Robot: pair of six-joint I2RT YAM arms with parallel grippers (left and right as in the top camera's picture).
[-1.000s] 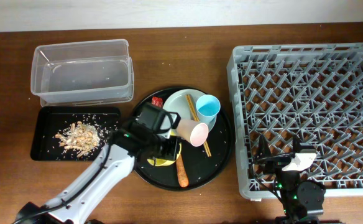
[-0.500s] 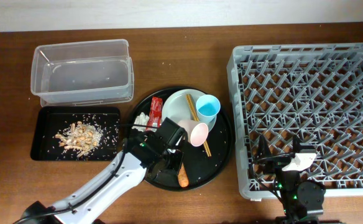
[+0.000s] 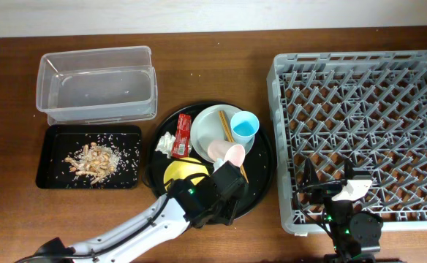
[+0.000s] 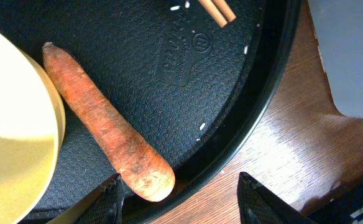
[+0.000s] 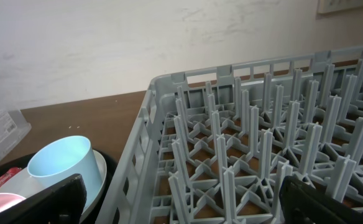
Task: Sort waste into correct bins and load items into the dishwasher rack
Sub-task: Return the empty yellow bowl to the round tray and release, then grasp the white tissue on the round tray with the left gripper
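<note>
**Carrot may slip from an end-grab**

The carrot (image 4: 107, 134) lies on the round black tray (image 4: 231, 74), just beside the yellow bowl (image 4: 13, 143). The left pincer (image 4: 181, 190) hangs over its blunt end, jaws apart and empty. Closing there might pinch only the tip. The right pincer (image 5: 184, 199) gapes over the rack (image 5: 243, 155).

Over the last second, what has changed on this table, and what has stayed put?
The left gripper swung from above the yellow bowl toward the near rim of the round black tray, opening on the way. It now hangs over the thick end of the small orange carrot. The bowl, red snack wrapper and crumpled white tissue were uncovered. Unchanged: the right gripper, open, and the grey pegged rack.
</note>
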